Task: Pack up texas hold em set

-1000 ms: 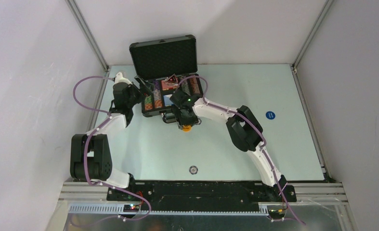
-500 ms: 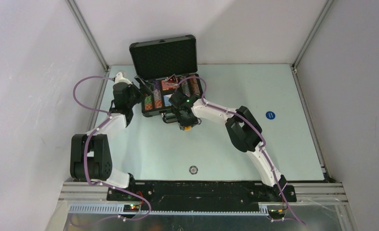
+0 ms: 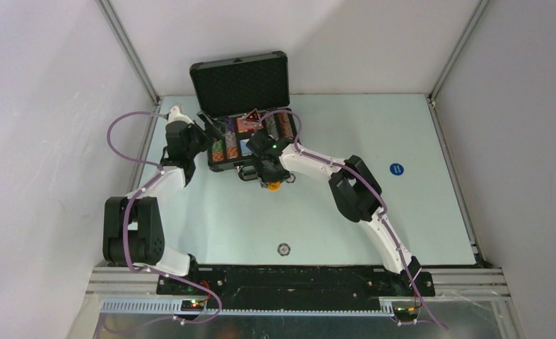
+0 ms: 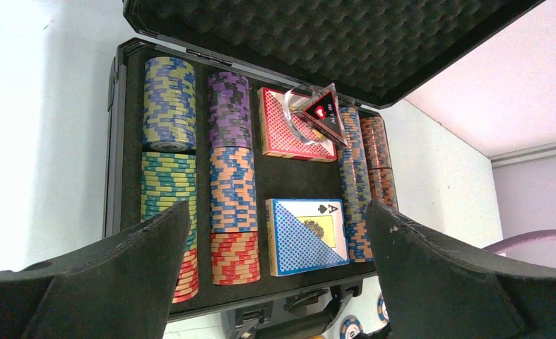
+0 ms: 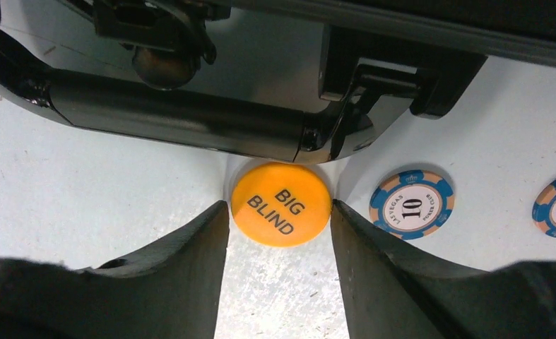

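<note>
The case (image 4: 116,141) stands open at the far left of the table (image 3: 402,127), its lid (image 4: 317,35) tipped back. Inside are rows of chips (image 4: 231,176), two decks, and a marker (image 4: 324,113) resting on the red deck (image 4: 278,131). The left gripper (image 4: 276,212) hangs over the left side of the case with its jaws spread wide and nothing between them.

The right gripper (image 5: 278,222) is down at the front of the case. Its fingers (image 5: 190,247) are drawn in against both edges of the orange button (image 5: 282,203), so it looks pinched. I can't tell whether the button has left the table.

My worry is how tight that spot is. The button sits right up against the handle (image 5: 176,116), and a straight lift could knock it or a fingertip into the handle and pop it loose. It is also a thin, smooth disc held only by its rim, so a light squeeze may let it tilt and drop.

A blue chip (image 5: 411,205) lies just beside the right finger and a sideways move would shove it. Carrying the button over the rim brings the two arms near each other, and they could bump
</note>
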Motion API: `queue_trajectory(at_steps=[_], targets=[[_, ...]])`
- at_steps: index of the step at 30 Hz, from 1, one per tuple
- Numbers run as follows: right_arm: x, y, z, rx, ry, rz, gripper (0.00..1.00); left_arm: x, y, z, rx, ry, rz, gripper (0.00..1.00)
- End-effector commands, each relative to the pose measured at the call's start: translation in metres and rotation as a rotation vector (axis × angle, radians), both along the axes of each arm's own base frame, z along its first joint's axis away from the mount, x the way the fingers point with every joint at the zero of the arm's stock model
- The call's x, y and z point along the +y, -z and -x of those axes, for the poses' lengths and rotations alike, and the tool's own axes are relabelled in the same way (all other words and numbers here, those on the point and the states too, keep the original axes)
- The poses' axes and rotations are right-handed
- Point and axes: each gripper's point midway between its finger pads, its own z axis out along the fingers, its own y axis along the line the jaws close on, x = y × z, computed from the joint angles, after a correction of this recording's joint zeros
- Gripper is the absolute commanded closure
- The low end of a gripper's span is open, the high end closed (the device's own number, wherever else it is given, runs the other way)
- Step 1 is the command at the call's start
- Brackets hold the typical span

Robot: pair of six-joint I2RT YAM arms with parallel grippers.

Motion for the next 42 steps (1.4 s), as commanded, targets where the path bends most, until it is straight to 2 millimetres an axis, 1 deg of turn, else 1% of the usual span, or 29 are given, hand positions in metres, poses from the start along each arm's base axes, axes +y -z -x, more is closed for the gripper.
queue_trajectory(at_steps=[1,6,10,14,21,27,30,32,34,35,37,39,42], targets=[[0.003,0.004,-0.010,-0.013,0.002,-0.004,0.43,0.003,-0.025,-0.011,-0.063,-0.003,0.011,0.02],[0.002,0.004,-0.009,-0.008,-0.001,0.002,0.51,0.002,-0.025,-0.012,-0.062,-0.002,0.012,0.02],[0.001,-0.002,-0.009,-0.016,0.003,0.000,0.54,0.002,-0.026,-0.012,-0.063,-0.002,0.013,0.02],[0.001,-0.015,-0.011,-0.041,0.004,-0.015,0.54,0.002,-0.024,-0.011,-0.060,-0.002,0.013,0.01],[0.001,-0.050,-0.016,-0.094,0.006,-0.055,0.53,0.002,-0.025,-0.012,-0.061,-0.003,0.014,0.02],[0.000,-0.070,-0.019,-0.121,0.011,-0.084,0.52,0.002,-0.025,-0.012,-0.061,-0.001,0.015,0.02],[-0.001,-0.076,-0.021,-0.129,0.015,-0.091,0.51,0.002,-0.025,-0.012,-0.061,-0.002,0.014,0.02],[0.000,-0.077,-0.021,-0.127,0.014,-0.101,0.50,0.002,-0.025,-0.012,-0.061,-0.001,0.015,0.02],[0.003,-0.075,-0.020,-0.111,0.007,-0.115,0.47,0.002,-0.025,-0.012,-0.061,-0.001,0.015,0.02],[0.006,-0.074,-0.017,-0.097,0.000,-0.125,0.42,0.002,-0.024,-0.012,-0.060,-0.001,0.014,0.02],[0.011,-0.069,-0.013,-0.072,-0.013,-0.138,0.35,0.002,-0.025,-0.011,-0.061,-0.003,0.014,0.02],[0.016,-0.061,-0.009,-0.054,-0.019,-0.137,0.31,0.003,-0.025,-0.011,-0.060,-0.003,0.013,0.02],[0.021,-0.050,-0.008,-0.035,-0.015,-0.136,0.29,0.003,-0.025,-0.011,-0.061,-0.005,0.013,0.02]])
